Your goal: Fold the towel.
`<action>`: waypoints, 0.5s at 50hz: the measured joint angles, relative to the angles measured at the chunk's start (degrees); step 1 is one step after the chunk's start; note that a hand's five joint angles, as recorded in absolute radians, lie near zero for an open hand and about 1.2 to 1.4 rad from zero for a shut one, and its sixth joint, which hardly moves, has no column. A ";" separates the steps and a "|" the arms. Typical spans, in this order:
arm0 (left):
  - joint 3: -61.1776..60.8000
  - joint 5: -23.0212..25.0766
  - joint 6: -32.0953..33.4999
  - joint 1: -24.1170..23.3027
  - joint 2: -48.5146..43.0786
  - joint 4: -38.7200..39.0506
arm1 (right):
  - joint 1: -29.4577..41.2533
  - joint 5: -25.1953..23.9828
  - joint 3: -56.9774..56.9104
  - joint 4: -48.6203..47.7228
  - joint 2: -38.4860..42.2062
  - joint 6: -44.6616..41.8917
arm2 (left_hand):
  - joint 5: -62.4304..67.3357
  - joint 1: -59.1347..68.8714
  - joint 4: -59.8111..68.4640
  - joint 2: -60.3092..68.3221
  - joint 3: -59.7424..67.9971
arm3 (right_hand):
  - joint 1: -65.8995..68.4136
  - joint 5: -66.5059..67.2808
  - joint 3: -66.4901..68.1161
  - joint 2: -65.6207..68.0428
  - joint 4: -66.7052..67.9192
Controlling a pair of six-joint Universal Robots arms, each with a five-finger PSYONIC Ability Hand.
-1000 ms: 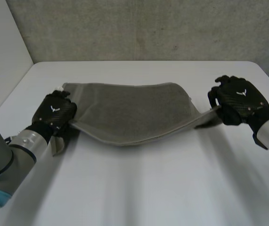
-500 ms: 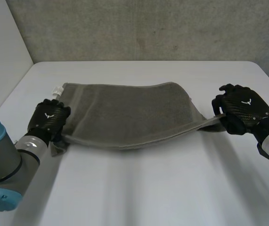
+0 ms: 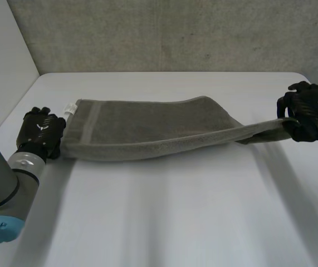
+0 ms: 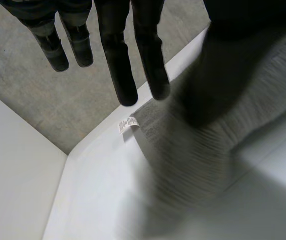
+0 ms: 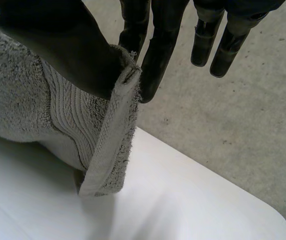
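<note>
On the white table [image 3: 164,211] a grey towel [image 3: 147,130] stretches between the hands. The left hand [image 3: 39,130] pinches its left end, and the right hand [image 3: 312,111] nips the raised right corner between thumb and straight fingers. A small label [image 3: 69,107] sits beside the left hand.

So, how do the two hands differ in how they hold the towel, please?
The left hand holds the towel by its label end, low by the table; the right hand holds the plain end lifted clear. Both pinch it under the thumb, stretching it between them.
</note>
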 measured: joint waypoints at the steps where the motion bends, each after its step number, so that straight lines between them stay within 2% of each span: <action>1: -0.26 0.11 0.33 0.09 0.60 -0.24 | -0.06 -0.08 0.04 0.01 -0.41 0.58 | 8.99 8.92 0.00 8.80 0.00 | 0.00 0.00 0.00 0.00 0.00; 4: -0.82 0.50 1.07 0.25 2.55 -1.25 | -0.08 -0.19 0.18 0.02 -1.45 1.73 | 17.57 15.23 0.00 16.29 0.00 | 0.00 0.00 0.00 0.00 0.00; 15: -0.64 5.40 1.37 0.67 13.14 -7.25 | 0.16 -0.16 -2.56 1.25 -5.13 2.80 | 17.68 15.23 0.00 16.30 0.00 | 0.00 0.00 0.00 0.00 0.00; 25: 4.20 6.58 0.88 3.27 25.87 -12.32 | 0.68 -1.44 -15.51 13.62 -6.70 2.11 | 17.68 15.23 0.00 16.46 0.00 | 0.00 0.00 0.00 0.00 0.00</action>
